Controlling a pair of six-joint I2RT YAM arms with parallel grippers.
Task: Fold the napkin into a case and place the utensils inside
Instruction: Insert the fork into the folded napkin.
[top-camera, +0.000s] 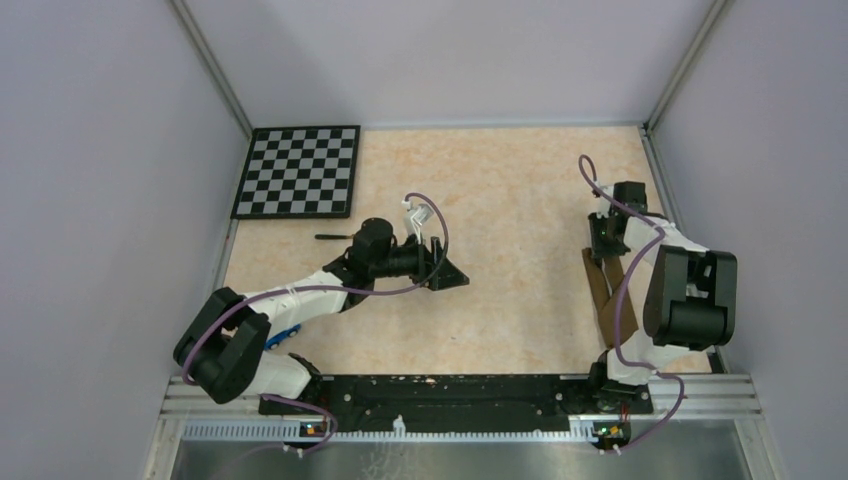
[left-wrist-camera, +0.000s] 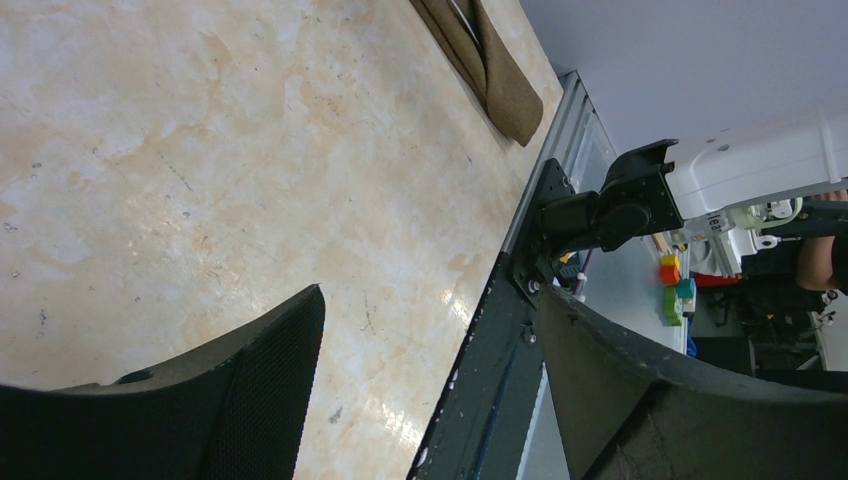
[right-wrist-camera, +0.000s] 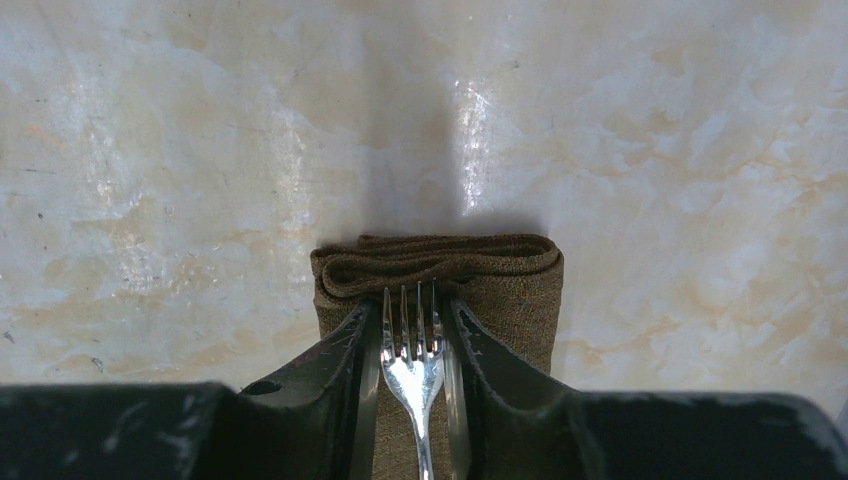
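Black-fingered and narrowly set, the right tool (right-wrist-camera: 410, 305) clamps a silver fork (right-wrist-camera: 413, 368) by the sides of its head, one finger tight against each edge, as seen from the right wrist. The fork lies flat on the dark brown case (right-wrist-camera: 440, 262). Its tines point away from the wrist and their tips reach the thick, rolled end of the cloth; whether they slip under that fold cannot be told. The handle runs back out of sight beneath the tool. Around the case spreads the pale, marbled orange bench (right-wrist-camera: 200, 150).

From above, the case shows as a long narrow strip near the bench's right edge, running from near to far and a little tilted. The right tool sits over its far end, and a purple cable (top-camera: 625, 290) crosses it.

Well apart, left of the bench's middle, the left tool (left-wrist-camera: 432, 295) hangs released. Its two fingers are spread wide, and the left wrist view shows only bare bench and the dark base rail (left-wrist-camera: 490, 380) between them. A slim dark utensil (top-camera: 330, 237) lies on the bench just beyond the left arm (top-camera: 300, 298), near the front edge of the black-and-white checkerboard (top-camera: 297, 171) in the far left corner. A small blue toy car (top-camera: 283, 335) peeks out beneath that arm, near its base.
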